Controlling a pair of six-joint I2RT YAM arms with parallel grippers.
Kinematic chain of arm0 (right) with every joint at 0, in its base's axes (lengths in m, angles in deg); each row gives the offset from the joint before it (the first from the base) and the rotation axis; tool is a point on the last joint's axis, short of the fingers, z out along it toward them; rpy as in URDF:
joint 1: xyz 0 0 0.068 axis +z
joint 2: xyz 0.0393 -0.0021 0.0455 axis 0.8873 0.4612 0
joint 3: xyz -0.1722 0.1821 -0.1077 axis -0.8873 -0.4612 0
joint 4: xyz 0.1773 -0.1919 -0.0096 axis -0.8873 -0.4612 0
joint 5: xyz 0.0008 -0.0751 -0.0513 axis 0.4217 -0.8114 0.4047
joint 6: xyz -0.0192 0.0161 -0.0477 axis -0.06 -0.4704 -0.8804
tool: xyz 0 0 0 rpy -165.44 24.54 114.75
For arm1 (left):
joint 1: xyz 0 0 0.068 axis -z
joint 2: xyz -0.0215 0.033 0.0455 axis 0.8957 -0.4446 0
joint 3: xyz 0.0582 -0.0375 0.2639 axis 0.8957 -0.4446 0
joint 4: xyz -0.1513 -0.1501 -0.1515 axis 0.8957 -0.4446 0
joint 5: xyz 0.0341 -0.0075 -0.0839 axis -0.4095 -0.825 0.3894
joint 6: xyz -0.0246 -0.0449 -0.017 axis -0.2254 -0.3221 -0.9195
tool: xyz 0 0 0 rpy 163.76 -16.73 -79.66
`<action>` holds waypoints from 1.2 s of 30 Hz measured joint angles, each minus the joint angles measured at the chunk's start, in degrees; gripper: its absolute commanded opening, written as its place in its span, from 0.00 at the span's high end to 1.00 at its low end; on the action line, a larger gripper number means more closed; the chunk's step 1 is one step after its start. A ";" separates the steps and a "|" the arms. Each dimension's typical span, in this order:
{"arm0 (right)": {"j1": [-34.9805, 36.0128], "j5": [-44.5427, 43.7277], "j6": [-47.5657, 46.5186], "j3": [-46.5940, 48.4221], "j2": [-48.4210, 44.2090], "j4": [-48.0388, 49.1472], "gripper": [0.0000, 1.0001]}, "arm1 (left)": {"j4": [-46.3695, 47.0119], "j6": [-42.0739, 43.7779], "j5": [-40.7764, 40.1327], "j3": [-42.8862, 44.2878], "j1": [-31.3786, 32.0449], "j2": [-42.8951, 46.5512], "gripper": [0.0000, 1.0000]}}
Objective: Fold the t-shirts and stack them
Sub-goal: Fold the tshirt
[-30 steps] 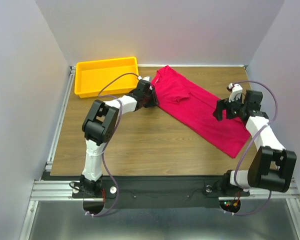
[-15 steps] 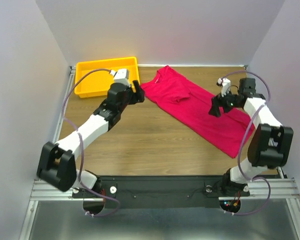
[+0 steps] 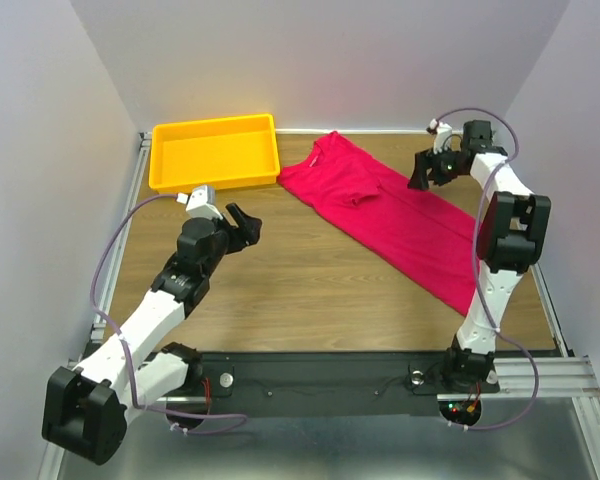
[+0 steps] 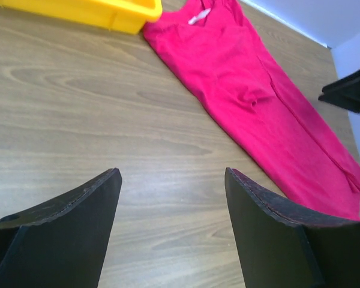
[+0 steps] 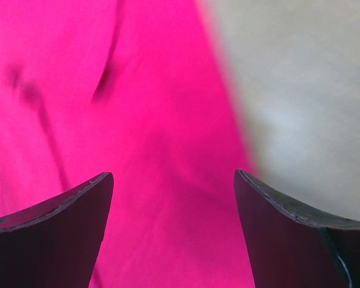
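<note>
Crimson t-shirt (image 3: 390, 215) lies flat and diagonal on the desk (image 3: 300, 280), its edge under the right jaws, well ahead-right of the left jaws. Both jaws wide, empty. Likely soft, light, limp; pinch a hem corner. Yellow tray (image 3: 220, 184) sits beyond the left jaws.

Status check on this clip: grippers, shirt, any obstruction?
Left gripper open, empty, over the table. Right gripper open above the t-shirt edge, no hold. Shirt flat in a long diagonal strip. Yellow tray beside its collar, nothing blocking.
</note>
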 measured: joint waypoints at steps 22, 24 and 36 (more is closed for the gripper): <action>20.15 -24.17 -24.50 -52.76 -42.21 -6.80 0.24 | 4.42 -6.32 10.21 -6.16 0.00 -2.14 0.21; 20.41 -26.38 -24.39 -53.81 -42.77 -6.16 0.26 | 4.42 -6.69 10.14 -6.45 0.00 -1.11 0.21; 23.12 -31.30 -23.45 -57.53 -43.52 -4.20 0.48 | 4.33 -7.41 9.92 -7.17 0.00 0.00 0.21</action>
